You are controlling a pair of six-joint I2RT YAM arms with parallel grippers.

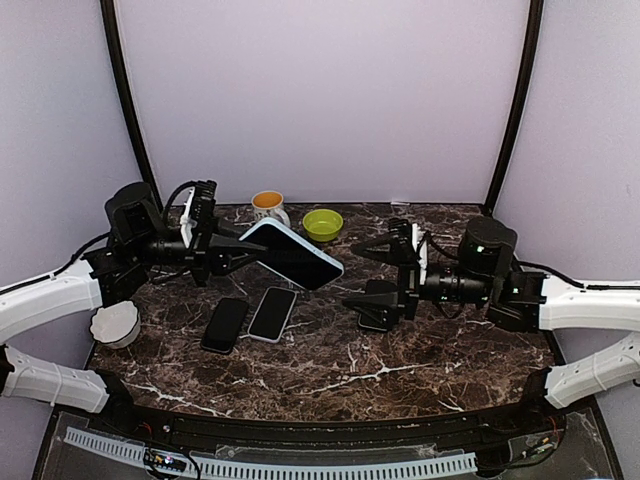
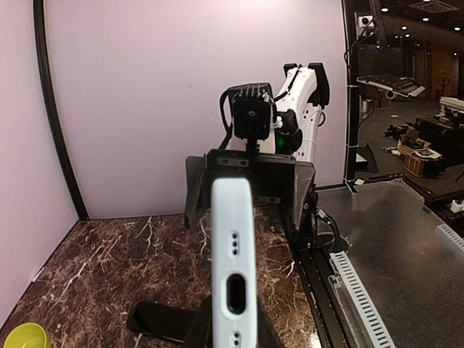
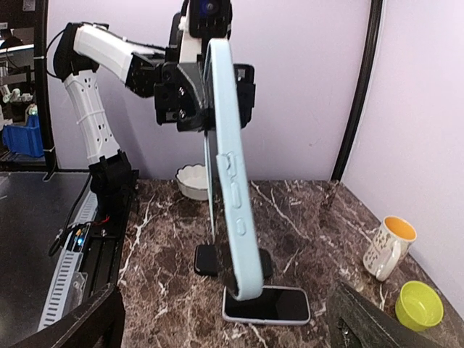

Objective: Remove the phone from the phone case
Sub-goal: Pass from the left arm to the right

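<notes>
A phone in a light blue case (image 1: 295,255) is held in the air above the table, its dark screen facing the camera in the top view. My left gripper (image 1: 235,255) is shut on its left end. In the left wrist view the case's bottom edge with the charging port (image 2: 233,254) fills the middle, between my left gripper's (image 2: 232,339) fingers. My right gripper (image 1: 378,275) is open and empty, a little to the right of the case's free end, jaws facing it. The right wrist view shows the case edge-on (image 3: 232,188), well ahead of my right gripper (image 3: 232,326).
A black phone (image 1: 225,323) and a phone in a pale case (image 1: 273,313) lie flat under the held one. A white and orange mug (image 1: 268,205) and a green bowl (image 1: 322,223) stand at the back. A white bowl (image 1: 114,323) sits at the left edge.
</notes>
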